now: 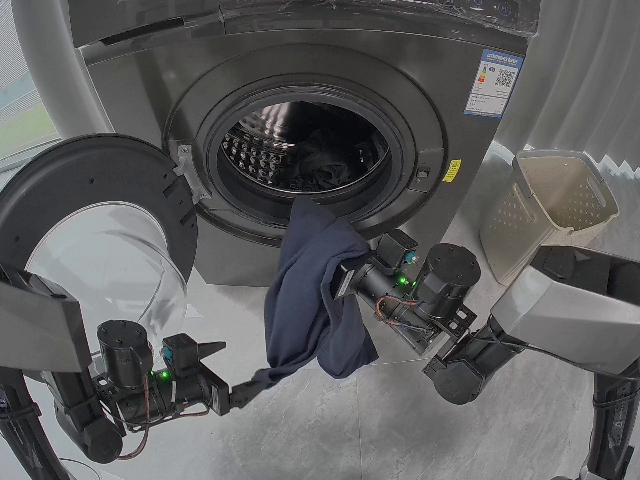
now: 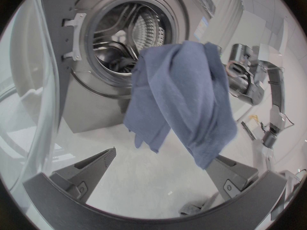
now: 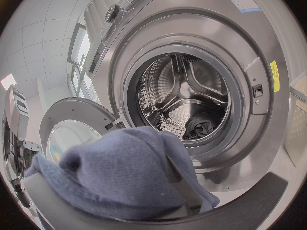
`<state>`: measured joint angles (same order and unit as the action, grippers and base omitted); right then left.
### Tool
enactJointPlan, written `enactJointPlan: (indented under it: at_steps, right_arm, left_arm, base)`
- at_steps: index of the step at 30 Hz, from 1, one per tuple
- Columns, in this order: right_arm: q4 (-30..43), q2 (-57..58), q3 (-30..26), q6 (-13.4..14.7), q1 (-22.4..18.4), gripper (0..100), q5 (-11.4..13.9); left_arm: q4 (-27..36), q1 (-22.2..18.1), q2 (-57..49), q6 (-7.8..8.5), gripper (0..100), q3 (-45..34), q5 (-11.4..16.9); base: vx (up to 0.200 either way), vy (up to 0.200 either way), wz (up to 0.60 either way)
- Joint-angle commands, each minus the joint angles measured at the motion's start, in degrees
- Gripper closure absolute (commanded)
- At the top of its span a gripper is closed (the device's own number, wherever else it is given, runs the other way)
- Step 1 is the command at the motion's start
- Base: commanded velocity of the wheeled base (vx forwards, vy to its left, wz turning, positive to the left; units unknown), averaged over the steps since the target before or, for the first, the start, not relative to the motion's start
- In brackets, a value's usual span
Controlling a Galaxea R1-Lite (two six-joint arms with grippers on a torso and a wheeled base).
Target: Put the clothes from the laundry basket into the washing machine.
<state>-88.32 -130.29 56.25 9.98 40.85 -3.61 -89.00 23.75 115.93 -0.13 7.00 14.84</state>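
- Currently the blue garment hangs from the right gripper, which is clamped on its upper part; the cloth bunches over the gripper and covers most of it, leaving one dark finger showing through the folds.
- From that grip the garment's top edge rises to the lower rim of the washer's round opening, just ahead of the gripper, and seems to touch the rim there. The rest falls in long folds below the gripper toward the floor.
- The garment's lowest corner trails down and across to the left gripper. That gripper sits low, below the right one and to its left, with its fingers spread wide apart. The corner lies against the front of one finger, and nothing is pinched between the two.
- The drum lies straight ahead of the right gripper and a little above it. A heap of dark clothes rests on the drum's bottom, well behind the rim.
- The door is swung fully open on its hinge at the left of the opening, above the left gripper and just beyond it.
- The basket, pale with patterned holes in its walls, stands on the floor at the washer's right corner, well apart from the right gripper and off to its right.
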Motion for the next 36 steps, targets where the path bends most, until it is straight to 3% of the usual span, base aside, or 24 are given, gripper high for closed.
enactJointPlan:
  at_steps: [1, 5, 9, 11, 17, 21, 27, 36]
  right_arm:
    - [-0.01, 0.04, -0.09, 0.04, 0.02, 100, 0.0]
    - [-0.01, -0.14, -0.26, 0.12, 0.46, 100, 0.0]
    - [-0.01, -0.22, -0.96, 0.56, 0.81, 100, 0.0]
    - [-0.01, -0.22, -0.96, 0.56, 0.81, 100, 0.0]
    - [-0.01, 0.04, -0.96, 0.47, 1.07, 100, 0.0]
    - [0.08, 0.04, -0.96, 0.39, 1.51, 100, 0.0]
    - [0.25, 0.04, -0.88, 0.47, 3.27, 100, -0.17]
    - [0.17, 0.92, -2.63, 0.65, 4.94, 100, -0.26]
  left_arm:
    - [-0.03, 2.53, 0.0, 1.19, 0, -4.01, 2.04]
    - [-0.03, 2.97, -0.71, 1.98, 0, -4.8, 2.83]
    - [0.06, 2.88, -6.77, 2.42, 0, -4.62, 5.91]
    - [0.15, 3.76, -8.71, 2.07, 0, -2.69, 7.31]
    - [0.06, 8.16, -3.87, 1.01, 0, 5.48, 7.05]
    - [-0.03, 9.12, -0.09, 0.75, 0, 11.37, 6.7]
    - [-0.03, 9.91, 3.95, 0.4, 0, 14.1, 6.08]
    - [0.06, 6.05, 11.42, -1.01, 0, 24.38, 0.11]
  base:
    - [0.0, 0.0, 0.0]
    - [0.0, 0.0, 0.0]
    - [0.0, 0.0, 0.0]
    - [0.0, 0.0, 0.0]
    - [0.0, 0.0, 0.0]
    - [0.0, 0.0, 0.0]
    - [0.0, 0.0, 0.0]
    - [0.0, 0.0, 0.0]
